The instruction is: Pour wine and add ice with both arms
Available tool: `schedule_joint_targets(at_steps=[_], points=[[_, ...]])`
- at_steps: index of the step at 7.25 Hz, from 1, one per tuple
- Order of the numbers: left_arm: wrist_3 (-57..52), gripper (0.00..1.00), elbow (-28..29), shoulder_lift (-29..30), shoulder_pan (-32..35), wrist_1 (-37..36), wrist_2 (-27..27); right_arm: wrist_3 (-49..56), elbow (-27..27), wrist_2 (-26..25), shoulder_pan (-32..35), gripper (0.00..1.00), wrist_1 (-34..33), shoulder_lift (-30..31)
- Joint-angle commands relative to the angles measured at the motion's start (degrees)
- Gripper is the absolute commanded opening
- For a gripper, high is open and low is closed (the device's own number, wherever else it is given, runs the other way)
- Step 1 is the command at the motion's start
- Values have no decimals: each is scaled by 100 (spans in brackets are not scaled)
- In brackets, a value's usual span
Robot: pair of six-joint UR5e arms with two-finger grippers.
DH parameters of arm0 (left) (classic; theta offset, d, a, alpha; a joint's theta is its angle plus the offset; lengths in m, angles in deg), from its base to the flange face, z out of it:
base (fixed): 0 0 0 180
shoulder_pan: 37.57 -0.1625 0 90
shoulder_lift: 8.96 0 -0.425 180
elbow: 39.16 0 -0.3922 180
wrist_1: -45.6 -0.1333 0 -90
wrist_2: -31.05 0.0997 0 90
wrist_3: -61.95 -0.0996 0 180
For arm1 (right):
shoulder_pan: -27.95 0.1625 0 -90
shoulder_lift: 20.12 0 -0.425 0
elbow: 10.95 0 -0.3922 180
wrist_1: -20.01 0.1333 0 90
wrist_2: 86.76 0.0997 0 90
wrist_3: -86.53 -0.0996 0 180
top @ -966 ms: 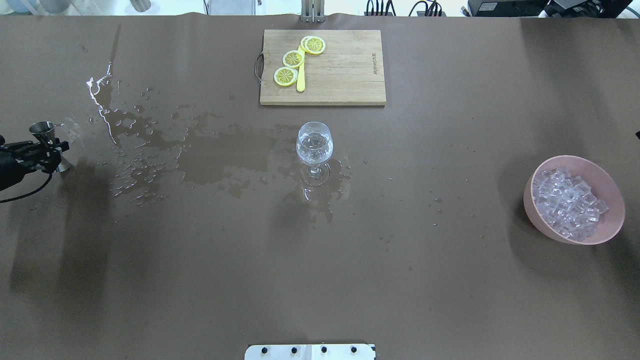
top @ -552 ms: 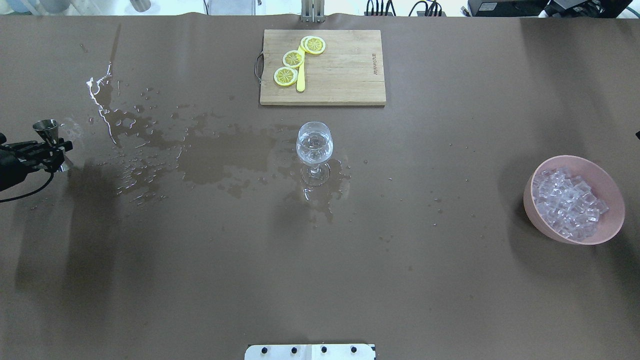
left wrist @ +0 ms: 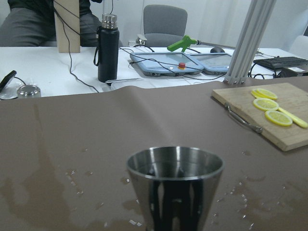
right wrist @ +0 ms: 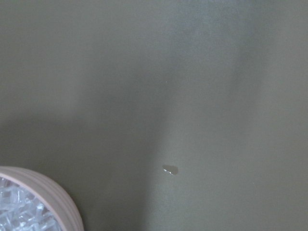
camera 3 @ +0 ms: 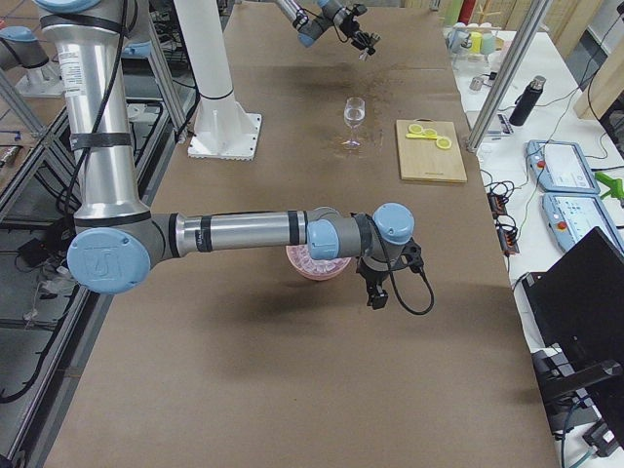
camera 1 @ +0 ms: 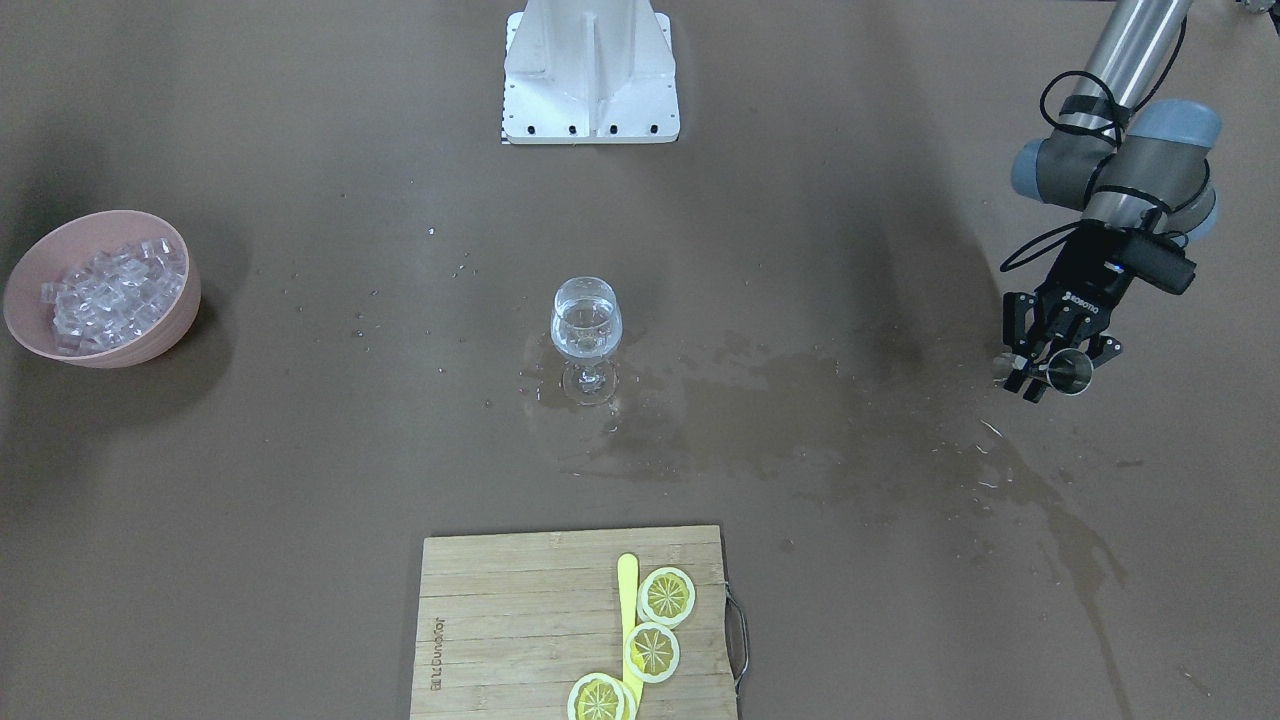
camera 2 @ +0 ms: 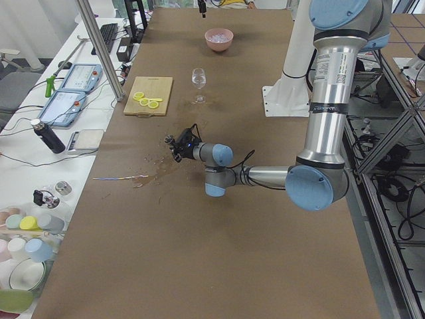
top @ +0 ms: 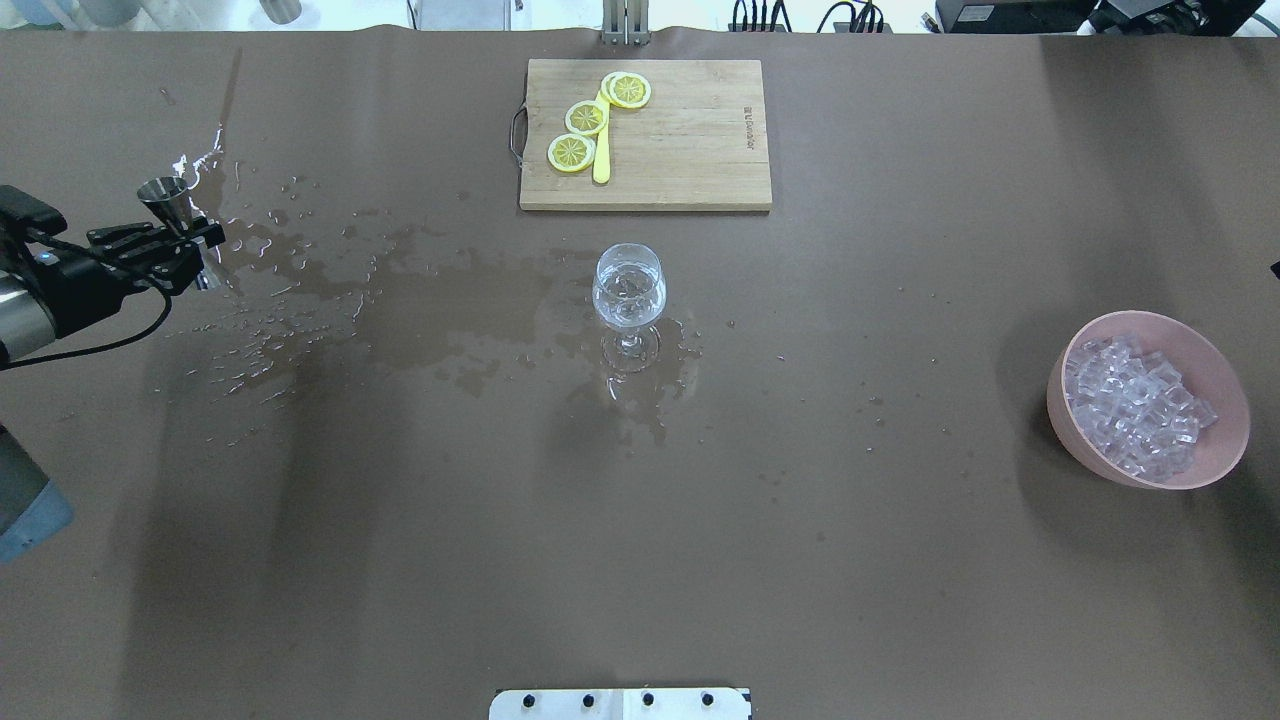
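Arms, two, at a brown-covered table (top: 800,560).

Left gripper (top: 193,250): fingers closed on the narrow waist of a steel jigger (top: 172,205). It is held near the table's left end, beside a wet patch (top: 440,310). The wrist camera shows the jigger's upper cup (left wrist: 175,185) with its mouth upward; whether it holds any liquid cannot be told.

Right gripper (camera 3: 377,297): seen only from the side camera, wide open. It hangs just beside a pink bowl (top: 1060,410), and the wrist camera looks down on bare table with the bowl's rim (right wrist: 53,192) in its lower left corner.

Wet patch: spreads from the left gripper's area across to the foot of a wine glass (top: 628,300), with scattered drops around it.

Wine (camera 1: 585,342): a small amount of clear liquid in the glass, which stands upright at the table's middle, well apart from both grippers.

Ice (top: 1135,400): many small clear cubes heaped in the pink bowl, at the table's right end.

Cutting board (top: 690,140): wooden, at the far edge beyond the glass; it carries four lemon slices (top: 587,118) and a yellow knife (top: 601,155) lying among them.

Base plate (camera 1: 590,70): white, at the robot's edge of the table.
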Motion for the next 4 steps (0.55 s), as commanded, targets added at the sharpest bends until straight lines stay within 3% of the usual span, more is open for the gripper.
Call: schedule_joint_targets(at_steps=[1, 4], points=[[-1, 0, -110, 678, -5, -123, -492, 7, 15, 0, 0, 100, 0, -9], [-393, 0, -645, 804, -57, -832, -476, -2, 59, 192, 0, 100, -9, 9]])
